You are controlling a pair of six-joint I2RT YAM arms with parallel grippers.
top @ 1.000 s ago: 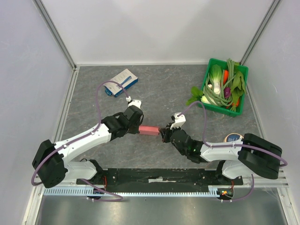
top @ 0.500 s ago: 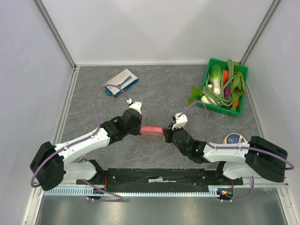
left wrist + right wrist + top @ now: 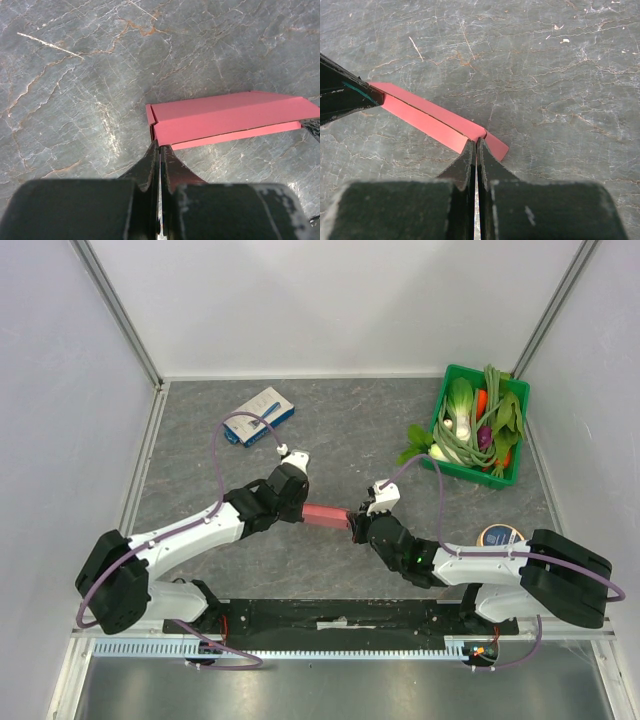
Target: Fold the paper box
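Note:
The pink-red paper box (image 3: 324, 516) is long and narrow with raised sides and held between the two arms in the middle of the grey table. My left gripper (image 3: 298, 508) is shut on its left end; in the left wrist view the box (image 3: 225, 120) runs off to the right from my gripper (image 3: 160, 146). My right gripper (image 3: 352, 523) is shut on its right end; in the right wrist view the box (image 3: 430, 120) runs up to the left from my gripper (image 3: 476, 144), with a rounded tab sticking out to the right.
A white-and-blue box (image 3: 258, 416) lies at the back left. A green bin of vegetables (image 3: 478, 427) stands at the back right. A round tin (image 3: 499, 536) sits by the right arm. White walls enclose the table.
The left arm has shifted a little to the right and the box has moved slightly with it. Both grippers have stayed shut on the box ends.

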